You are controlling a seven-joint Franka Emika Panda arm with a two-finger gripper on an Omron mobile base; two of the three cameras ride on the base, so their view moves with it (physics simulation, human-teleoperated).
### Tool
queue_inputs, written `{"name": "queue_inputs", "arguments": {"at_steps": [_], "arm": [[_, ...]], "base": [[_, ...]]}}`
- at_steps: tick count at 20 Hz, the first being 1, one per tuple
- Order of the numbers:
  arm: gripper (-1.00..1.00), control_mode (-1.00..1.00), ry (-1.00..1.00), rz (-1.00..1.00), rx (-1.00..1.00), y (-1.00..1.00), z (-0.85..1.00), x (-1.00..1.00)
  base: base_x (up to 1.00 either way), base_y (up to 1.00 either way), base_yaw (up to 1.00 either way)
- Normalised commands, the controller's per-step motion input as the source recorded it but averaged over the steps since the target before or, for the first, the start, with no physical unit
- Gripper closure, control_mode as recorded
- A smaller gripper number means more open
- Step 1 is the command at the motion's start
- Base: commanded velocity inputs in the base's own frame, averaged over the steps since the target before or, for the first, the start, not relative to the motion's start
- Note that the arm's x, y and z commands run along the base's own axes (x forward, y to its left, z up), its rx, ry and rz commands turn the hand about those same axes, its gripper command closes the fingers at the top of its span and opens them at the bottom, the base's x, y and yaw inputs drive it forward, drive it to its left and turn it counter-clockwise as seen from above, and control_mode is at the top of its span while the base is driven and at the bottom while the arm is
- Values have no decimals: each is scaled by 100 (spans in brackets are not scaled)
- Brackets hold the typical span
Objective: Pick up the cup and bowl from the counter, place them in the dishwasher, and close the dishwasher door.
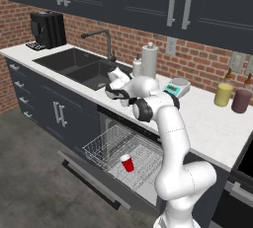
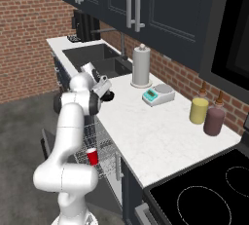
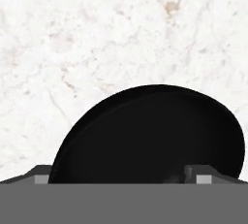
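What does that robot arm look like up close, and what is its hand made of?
The arm is built of smooth, rounded white segments with dark rings at the joints, rising from a bulky white shoulder. No loose cables show. The gripper ends in two small dark grey, blocky fingertips.

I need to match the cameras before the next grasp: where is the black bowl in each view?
Left base view: bowl mid-frame on the counter, partly behind the hand.
Right base view: bowl left of centre, at the counter's front edge.
Hand view: bowl lower centre, on white marble.
Shared landmark: the marble counter.
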Motion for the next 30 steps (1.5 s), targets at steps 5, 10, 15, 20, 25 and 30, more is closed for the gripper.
{"name": "queue_inputs", "arguments": {"at_steps": [5, 10, 15, 20, 25, 30], "arm": [[100, -100, 5, 13, -1, 2, -29, 24], [100, -100, 3, 4, 0, 0, -10, -25], [100, -100, 2, 0, 0, 0, -5, -85], [100, -100, 0, 0, 1, 13, 0, -100], [100, -100, 0, 0, 4, 33, 0, -100], [100, -100, 0, 0, 1, 36, 0, -100]], "base": [[0, 0, 0], [0, 0, 0], [0, 0, 0], [0, 0, 0], [0, 0, 0], [0, 0, 0]]}}
